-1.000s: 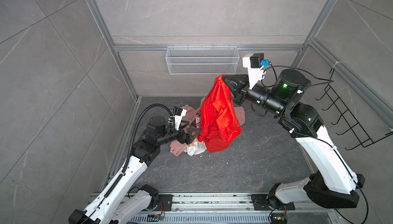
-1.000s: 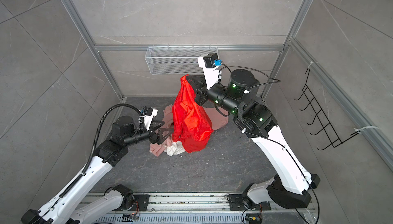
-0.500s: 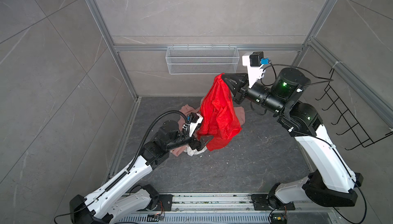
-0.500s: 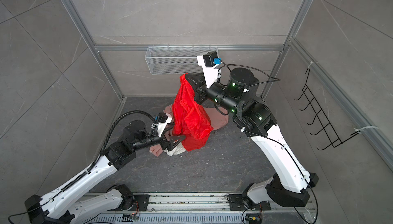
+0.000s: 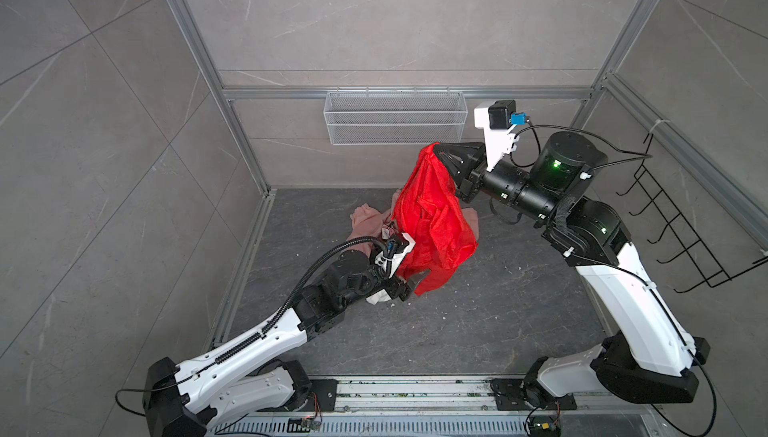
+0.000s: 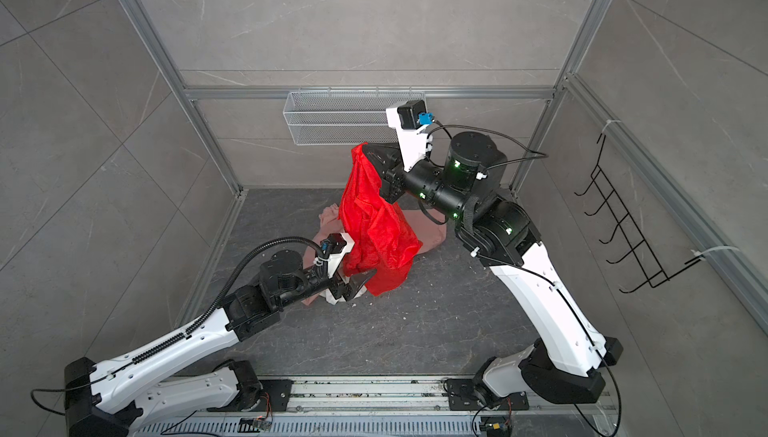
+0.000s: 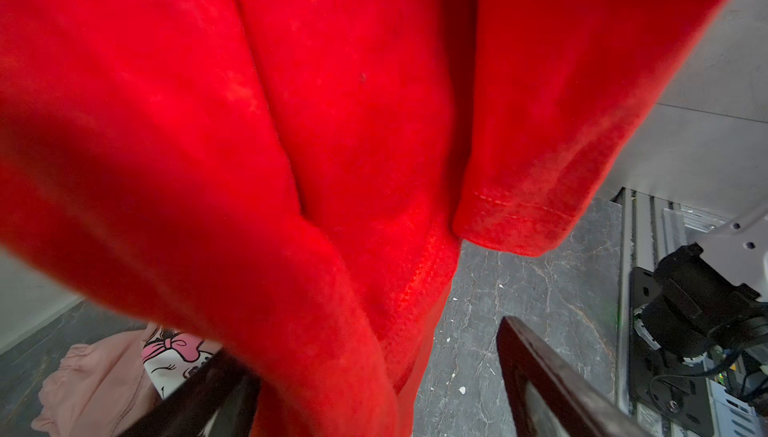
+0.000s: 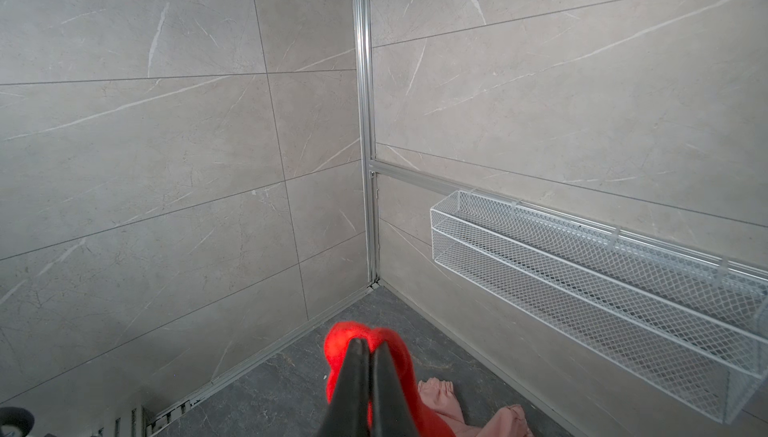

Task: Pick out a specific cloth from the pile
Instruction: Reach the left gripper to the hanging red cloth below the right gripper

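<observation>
The red cloth (image 5: 432, 223) (image 6: 374, 227) hangs in the air above the pile, pinched at its top by my right gripper (image 5: 436, 150) (image 6: 365, 149) (image 8: 368, 345), which is shut on it. My left gripper (image 5: 415, 289) (image 6: 357, 275) (image 7: 365, 393) is open at the cloth's lower end. In the left wrist view the red fabric (image 7: 332, 123) hangs between the two dark fingers (image 7: 540, 372), close to one and apart from the other. The pile lies on the floor below: a pale pink sweatshirt (image 5: 368, 223) (image 6: 432, 231) (image 7: 91, 389) and a white cloth (image 5: 378, 298), partly hidden by my left arm.
A white wire basket (image 5: 395, 123) (image 8: 582, 273) hangs on the back wall just behind my right gripper. A black wire rack (image 5: 685, 227) is on the right wall. A metal rail (image 5: 415, 393) with both arm bases runs along the front edge.
My left arm has swung from the pile toward the front and right, bringing its open gripper to the lower end of the hanging cloth. The right gripper has kept the cloth raised.
</observation>
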You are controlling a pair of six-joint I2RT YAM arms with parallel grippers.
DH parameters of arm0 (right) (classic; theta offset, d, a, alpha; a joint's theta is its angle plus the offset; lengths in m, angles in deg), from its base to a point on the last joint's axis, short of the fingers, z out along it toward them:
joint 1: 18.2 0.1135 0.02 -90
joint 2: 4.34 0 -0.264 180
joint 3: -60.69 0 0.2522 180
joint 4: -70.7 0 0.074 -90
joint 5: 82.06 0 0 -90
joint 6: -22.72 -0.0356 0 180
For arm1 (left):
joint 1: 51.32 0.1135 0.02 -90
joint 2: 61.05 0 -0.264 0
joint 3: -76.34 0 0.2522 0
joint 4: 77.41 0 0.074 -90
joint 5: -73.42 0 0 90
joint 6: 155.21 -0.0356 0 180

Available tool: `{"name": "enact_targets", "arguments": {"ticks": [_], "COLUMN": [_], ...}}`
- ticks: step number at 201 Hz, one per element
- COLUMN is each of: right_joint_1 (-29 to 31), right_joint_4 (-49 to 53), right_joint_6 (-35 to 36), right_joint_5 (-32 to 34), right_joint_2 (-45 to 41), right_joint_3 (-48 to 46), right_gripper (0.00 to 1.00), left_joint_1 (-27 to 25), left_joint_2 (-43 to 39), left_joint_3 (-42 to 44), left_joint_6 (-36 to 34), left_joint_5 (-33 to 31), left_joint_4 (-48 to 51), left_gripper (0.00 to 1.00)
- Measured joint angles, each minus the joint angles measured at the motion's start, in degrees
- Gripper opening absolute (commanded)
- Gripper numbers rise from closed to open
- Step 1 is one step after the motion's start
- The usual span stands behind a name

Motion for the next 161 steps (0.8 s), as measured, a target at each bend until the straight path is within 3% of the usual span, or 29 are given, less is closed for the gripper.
{"name": "enact_targets", "arguments": {"ticks": [39, 56, 124, 161], "right_joint_1": [-0.07, -0.09, -0.11, -0.11], "right_joint_4": [0.00, 0.00, 0.00, -0.04], "right_joint_6": [-0.46, -0.90, -1.11, -1.11], "right_joint_5": [-0.09, -0.24, -0.42, -0.42], "right_joint_2": [0.00, 0.00, 0.00, 0.00], "right_joint_3": [0.00, 0.00, 0.00, 0.00], "right_gripper": [0.00, 0.00, 0.00, 0.00], "left_joint_1": [-0.02, -0.02, -0.02, -0.02], "left_joint_2": [3.76, 5.22, 7.50, 7.48], "left_joint_3": [0.48, 0.48, 0.39, -1.18], "left_joint_6": [0.04, 0.31, 1.16, 1.62], "left_joint_5": [-2.23, -2.89, -3.80, -3.69], "left_joint_4": [-3.72, -5.33, -7.91, -7.30], "left_gripper": [0.89, 0.85, 0.52, 0.30]}}
